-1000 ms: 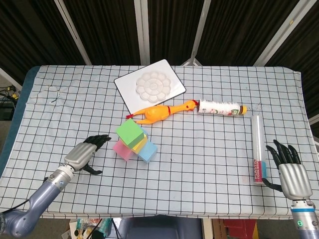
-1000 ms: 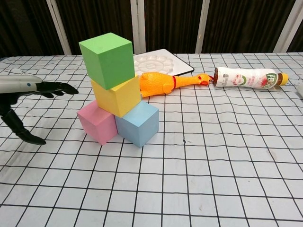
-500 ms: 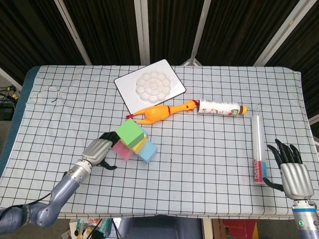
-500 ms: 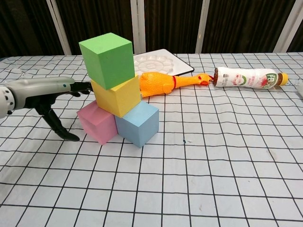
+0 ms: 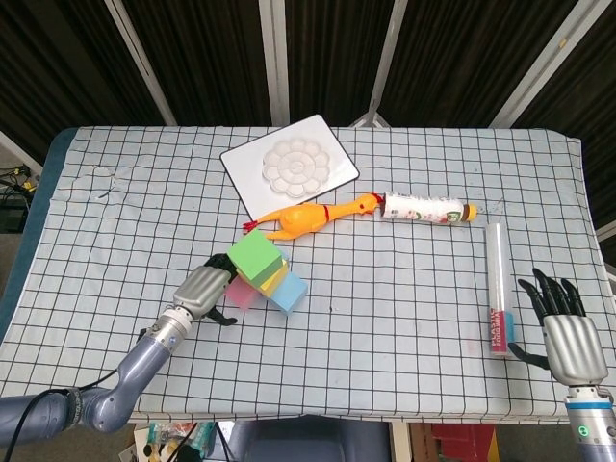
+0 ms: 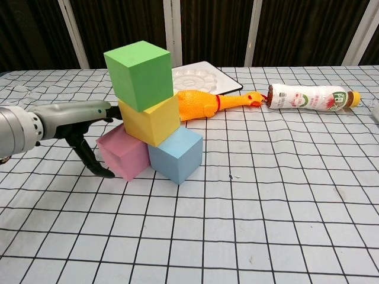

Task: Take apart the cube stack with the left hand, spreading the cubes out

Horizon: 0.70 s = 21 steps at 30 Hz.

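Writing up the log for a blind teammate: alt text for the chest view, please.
The robot's left hand reaches in from the left against a stack of four cubes: a green cube on a yellow cube, above a pink cube and a blue cube. Behind lie a rubber chicken, a white palette and a bottle on its side.

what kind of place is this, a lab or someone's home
Most likely a robot lab's test table, not a home: a grid-printed cloth covers it, assorted props lie about, such as stacked foam cubes and a rubber chicken, and dark curtains hang behind.
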Each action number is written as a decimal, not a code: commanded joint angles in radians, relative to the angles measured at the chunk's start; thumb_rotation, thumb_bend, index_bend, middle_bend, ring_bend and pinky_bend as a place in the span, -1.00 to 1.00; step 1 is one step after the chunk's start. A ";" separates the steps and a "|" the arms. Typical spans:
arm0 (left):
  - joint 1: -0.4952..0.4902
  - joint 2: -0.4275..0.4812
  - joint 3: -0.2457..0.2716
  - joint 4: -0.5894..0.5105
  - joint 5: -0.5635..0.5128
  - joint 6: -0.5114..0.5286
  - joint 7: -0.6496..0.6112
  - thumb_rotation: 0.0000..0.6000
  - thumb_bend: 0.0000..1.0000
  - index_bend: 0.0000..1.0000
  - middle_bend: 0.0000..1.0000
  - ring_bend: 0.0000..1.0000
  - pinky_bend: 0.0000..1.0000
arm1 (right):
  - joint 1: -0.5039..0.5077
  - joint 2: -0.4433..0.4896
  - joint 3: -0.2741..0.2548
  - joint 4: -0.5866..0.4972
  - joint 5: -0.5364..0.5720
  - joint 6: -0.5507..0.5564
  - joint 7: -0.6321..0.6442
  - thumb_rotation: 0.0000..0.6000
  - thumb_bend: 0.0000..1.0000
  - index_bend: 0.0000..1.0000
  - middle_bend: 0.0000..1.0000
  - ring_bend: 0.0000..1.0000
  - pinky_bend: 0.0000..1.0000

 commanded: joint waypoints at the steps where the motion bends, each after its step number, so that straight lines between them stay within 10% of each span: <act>1: 0.003 0.007 0.001 -0.001 0.001 0.015 0.000 1.00 -0.92 -1.00 -1.00 -1.00 -0.99 | -0.001 -0.002 0.001 0.002 -0.001 0.004 0.002 1.00 -0.95 -0.72 -0.94 -0.79 -0.89; 21: -0.011 0.032 0.028 0.059 -0.005 0.002 -0.007 1.00 -0.93 -1.00 -1.00 -1.00 -0.92 | 0.003 -0.002 -0.004 -0.007 0.004 -0.011 -0.013 1.00 -0.95 -0.72 -0.94 -0.76 -0.89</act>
